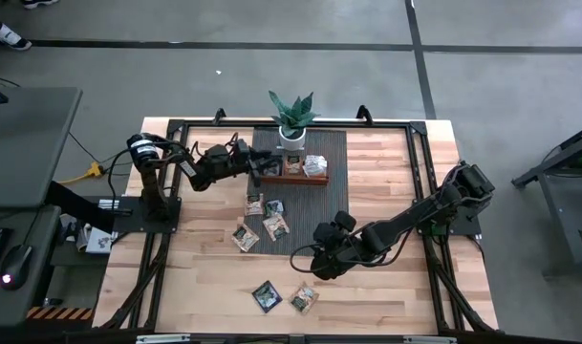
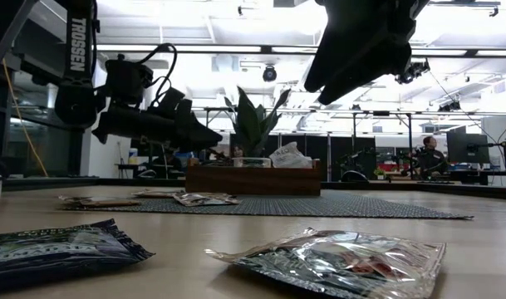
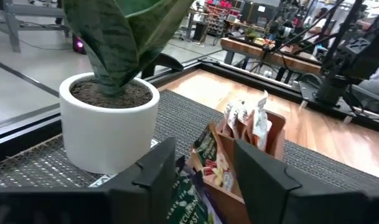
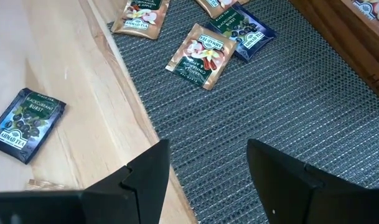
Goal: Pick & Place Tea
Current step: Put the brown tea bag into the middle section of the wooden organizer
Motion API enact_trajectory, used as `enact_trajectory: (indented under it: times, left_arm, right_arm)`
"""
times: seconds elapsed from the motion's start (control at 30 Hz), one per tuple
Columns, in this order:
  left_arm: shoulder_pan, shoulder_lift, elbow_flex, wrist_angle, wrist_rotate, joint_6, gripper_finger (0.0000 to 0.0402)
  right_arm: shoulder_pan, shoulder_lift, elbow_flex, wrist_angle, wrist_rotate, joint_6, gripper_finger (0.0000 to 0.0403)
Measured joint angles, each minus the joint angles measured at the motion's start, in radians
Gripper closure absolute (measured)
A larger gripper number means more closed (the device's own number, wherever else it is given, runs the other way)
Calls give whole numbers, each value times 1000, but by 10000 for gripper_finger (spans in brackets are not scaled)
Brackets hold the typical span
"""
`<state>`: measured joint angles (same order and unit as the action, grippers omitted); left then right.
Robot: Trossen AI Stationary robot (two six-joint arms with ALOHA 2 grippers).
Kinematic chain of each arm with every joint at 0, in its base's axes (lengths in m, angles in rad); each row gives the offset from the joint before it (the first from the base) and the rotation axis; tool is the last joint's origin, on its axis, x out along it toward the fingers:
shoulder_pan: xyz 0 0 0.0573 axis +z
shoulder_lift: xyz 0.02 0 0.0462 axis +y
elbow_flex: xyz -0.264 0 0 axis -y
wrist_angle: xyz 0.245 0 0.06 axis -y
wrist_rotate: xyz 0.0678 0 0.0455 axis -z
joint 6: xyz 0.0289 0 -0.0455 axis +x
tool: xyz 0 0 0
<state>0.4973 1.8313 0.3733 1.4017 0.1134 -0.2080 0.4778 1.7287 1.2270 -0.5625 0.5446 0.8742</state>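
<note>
Several small tea sachets stand in the brown wooden tray (image 1: 292, 174) on the dark mat, beside a potted plant (image 1: 292, 119). My left gripper (image 3: 205, 149) reaches level at the tray's left end, open. A dark green sachet (image 3: 190, 196) stands in the tray's compartment between its fingers, and I see no touch. More sachets lie flat on the mat (image 1: 274, 225) and on the wood near the front edge (image 1: 267, 295). My right gripper (image 4: 208, 152) hangs open above the mat's near edge, slanting down, with nothing between its fingers.
The white plant pot (image 3: 108, 127) stands close beside my left gripper. In the right wrist view a tan sachet (image 4: 201, 53) and a dark blue one (image 4: 242, 34) lie on the mat, and a dark one (image 4: 27, 124) lies on the wood. A black frame (image 1: 420, 129) runs round the table.
</note>
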Motion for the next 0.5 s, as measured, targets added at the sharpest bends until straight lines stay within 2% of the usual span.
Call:
enact_trajectory:
  times: [0.37, 0.5]
  left_arm:
    - [0, -1, 0, 18, 37, 0, 233]
    - [0, -13, -5, 18, 58, -5, 262]
  right_arm:
    - [0, 0, 0, 3, -20, 0, 194]
    - [0, 0, 0, 4, -24, 0, 194]
